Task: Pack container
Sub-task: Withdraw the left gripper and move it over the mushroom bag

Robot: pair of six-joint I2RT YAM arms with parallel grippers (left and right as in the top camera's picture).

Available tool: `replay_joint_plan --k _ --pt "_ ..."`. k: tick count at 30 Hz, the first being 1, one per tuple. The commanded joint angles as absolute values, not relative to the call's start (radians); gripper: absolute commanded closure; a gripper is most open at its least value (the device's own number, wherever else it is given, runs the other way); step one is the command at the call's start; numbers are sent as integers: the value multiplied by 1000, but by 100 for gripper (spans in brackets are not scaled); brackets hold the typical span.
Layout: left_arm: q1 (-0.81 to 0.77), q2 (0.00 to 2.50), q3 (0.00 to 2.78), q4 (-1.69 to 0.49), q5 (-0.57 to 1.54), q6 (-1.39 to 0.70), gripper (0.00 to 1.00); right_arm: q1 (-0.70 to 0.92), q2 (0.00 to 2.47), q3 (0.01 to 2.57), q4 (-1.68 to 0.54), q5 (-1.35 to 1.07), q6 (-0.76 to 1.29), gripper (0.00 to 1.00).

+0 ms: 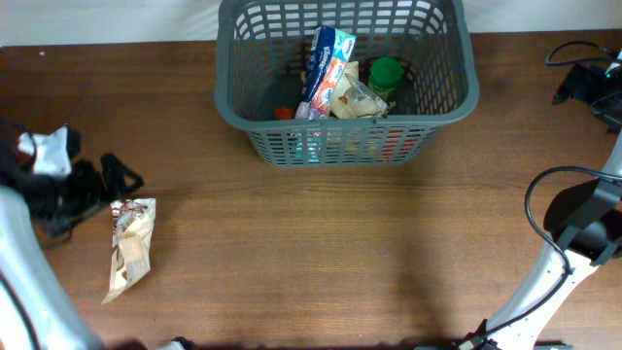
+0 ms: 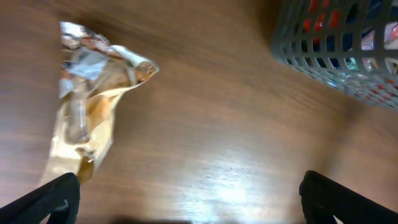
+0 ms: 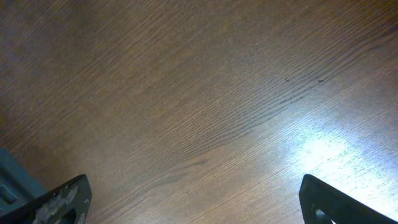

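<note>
The container (image 1: pixel 292 146), a dark grey lattice basket, stands at the table's far middle. It holds a blue-and-white packet (image 1: pixel 326 68), a clear snack bag (image 1: pixel 355 97) and a green-lidded jar (image 1: pixel 386 76). A crinkled tan snack bag (image 1: pixel 131 248) lies on the wood at the left. My left gripper (image 1: pixel 124 178) hovers just above and left of it, open and empty. In the left wrist view the snack bag (image 2: pixel 87 112) lies ahead of the left finger, the left gripper (image 2: pixel 193 208) is wide open, and the container's corner (image 2: pixel 342 50) is at the upper right. My right gripper (image 3: pixel 199 208) is open over bare wood.
My right gripper and its black cables are at the far right edge. The right arm (image 1: pixel 583 219) with its looped cable stands at the right. A grey-blue edge (image 3: pixel 9 183) shows at the right wrist view's lower left.
</note>
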State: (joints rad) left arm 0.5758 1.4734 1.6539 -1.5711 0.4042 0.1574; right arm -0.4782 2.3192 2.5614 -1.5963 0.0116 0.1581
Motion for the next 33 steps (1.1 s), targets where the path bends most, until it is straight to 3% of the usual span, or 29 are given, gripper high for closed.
replay_joint_plan --k 1,6,11,20,33 --pt "627 1295 1586 -1564 320 175 1 -478 2315 2557 -1596 28 162 1" --pt "694 1117 1496 -1533 304 174 1 -478 2315 2557 -1596 28 162 1" --pt "744 1047 1461 -1456 161 170 1 -478 2315 2557 -1596 28 162 1" --pt "744 1046 1458 -1450 134 181 1 -478 2315 2557 -1596 28 163 1" --pt "744 1213 1396 -1386 134 471 1 -478 2315 2557 -1596 28 162 1"
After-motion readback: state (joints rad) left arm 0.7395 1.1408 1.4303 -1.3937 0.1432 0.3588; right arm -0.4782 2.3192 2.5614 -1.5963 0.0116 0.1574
